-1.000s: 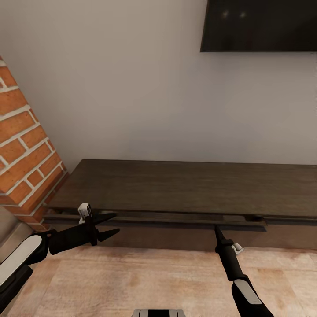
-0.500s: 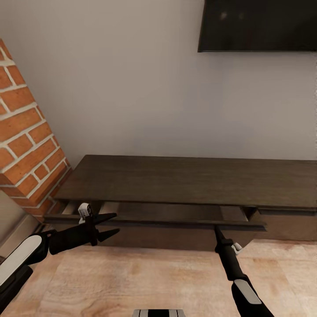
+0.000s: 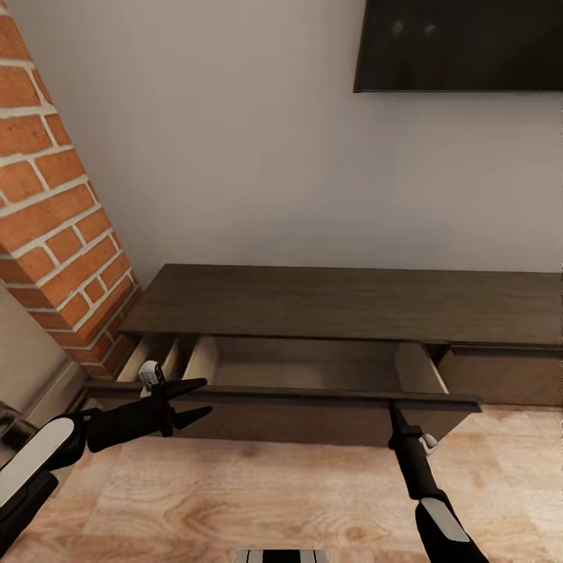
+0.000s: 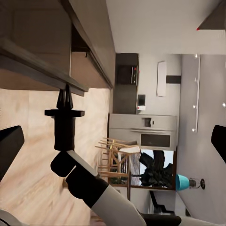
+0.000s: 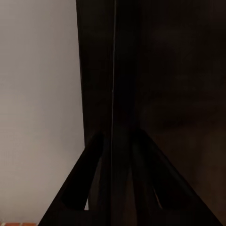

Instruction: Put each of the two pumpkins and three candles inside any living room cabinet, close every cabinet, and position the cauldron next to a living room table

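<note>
Since a second ago our drawer front [image 3: 281, 396] slides further out, baring its pale inside. Our right gripper [image 3: 393, 408] pinches that front's top edge, fingers [image 5: 94, 179] closed on either side of it. Our left gripper [image 3: 205, 397] hangs spread wide just before the front. Behind stands the cabinet [image 3: 344, 301] under the dark screen [image 3: 461, 43], beside the brick column [image 3: 55, 203].

One cabinet [image 3: 344, 305] with one drawer [image 3: 297, 395] pulled out, one television [image 3: 461, 43], two claws.
</note>
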Motion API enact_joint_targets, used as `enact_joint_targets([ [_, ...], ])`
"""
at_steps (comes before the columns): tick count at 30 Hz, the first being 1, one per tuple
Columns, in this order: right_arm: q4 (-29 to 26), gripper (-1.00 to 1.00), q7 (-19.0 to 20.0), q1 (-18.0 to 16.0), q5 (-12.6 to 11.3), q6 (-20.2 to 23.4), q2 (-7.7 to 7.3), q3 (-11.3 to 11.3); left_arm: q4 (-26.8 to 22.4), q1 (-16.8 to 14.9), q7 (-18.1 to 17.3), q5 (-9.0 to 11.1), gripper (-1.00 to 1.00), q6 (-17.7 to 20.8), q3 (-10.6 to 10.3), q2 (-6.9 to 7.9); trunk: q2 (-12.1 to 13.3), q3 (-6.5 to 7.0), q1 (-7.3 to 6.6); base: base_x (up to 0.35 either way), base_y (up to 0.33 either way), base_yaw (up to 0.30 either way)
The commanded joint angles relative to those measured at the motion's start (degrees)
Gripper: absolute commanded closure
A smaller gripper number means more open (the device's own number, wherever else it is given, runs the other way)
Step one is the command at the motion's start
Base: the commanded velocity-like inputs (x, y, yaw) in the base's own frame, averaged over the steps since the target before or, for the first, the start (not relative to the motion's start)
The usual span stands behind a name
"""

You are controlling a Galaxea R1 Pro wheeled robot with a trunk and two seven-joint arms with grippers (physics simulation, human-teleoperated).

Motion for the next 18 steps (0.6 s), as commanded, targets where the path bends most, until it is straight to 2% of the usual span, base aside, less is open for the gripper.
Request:
enact_joint_targets([
  [1,-0.1,1.00,0.7,0.0,-0.3,1.0,0.04,2.9,0.1,-0.1,-0.6,-0.4,-1.00,0.0,-0.1,0.04,0.0,-0.04,-0.05,-0.231,0.079,0.000],
  [18,-0.1,1.00,0.7,0.0,-0.3,1.0,0.04,2.9,0.1,-0.1,-0.6,-0.4,-1.00,0.0,-0.1,0.04,0.0,-0.04,-0.05,-0.226,0.013,0.000],
])
